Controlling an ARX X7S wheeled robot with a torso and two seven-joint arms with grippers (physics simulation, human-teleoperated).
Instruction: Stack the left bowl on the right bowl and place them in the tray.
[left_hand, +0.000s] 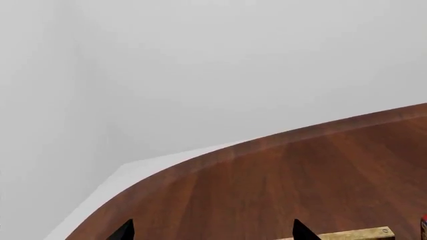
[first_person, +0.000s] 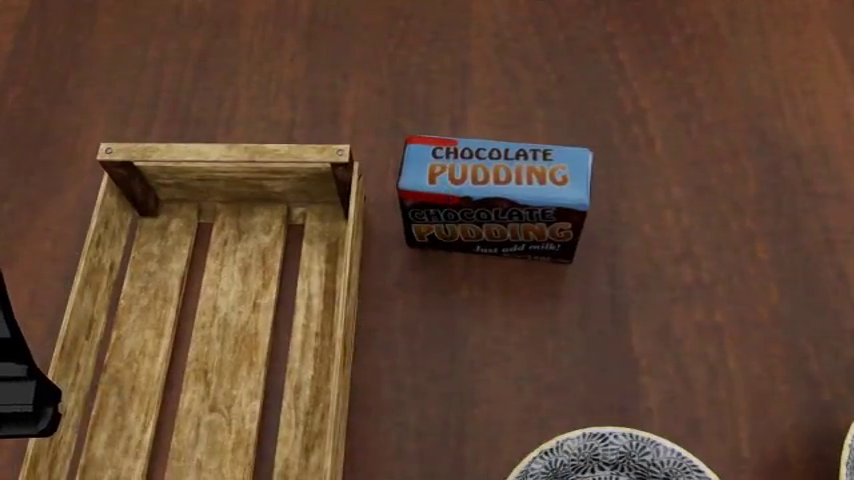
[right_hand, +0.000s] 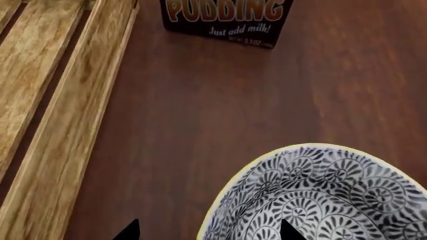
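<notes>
1. I see the tray (first_person: 214, 300), a light slatted wooden crate, lying flat at nine o'clock.
2. A patterned bowl (first_person: 611, 457) sits upright at five o'clock, apart from it.
3. Another bowl's rim (first_person: 849, 455) peeks in at four o'clock.

Your left gripper (left_hand: 212, 231) and right gripper (right_hand: 208, 231) both show only two dark fingertips, spread apart.

the blue pudding box (first_person: 494, 198) carries the only readable print. its top face reads "chocolate pudding" in white and orange. its dark front face repeats "chocolate pudding", with "just add milk!" in small script beneath. from the right wrist, ahead of the jaws, the box front (right_hand: 223, 17) shows "pudding" and "just add milk!"; the tiny line under it is illegible.
</notes>
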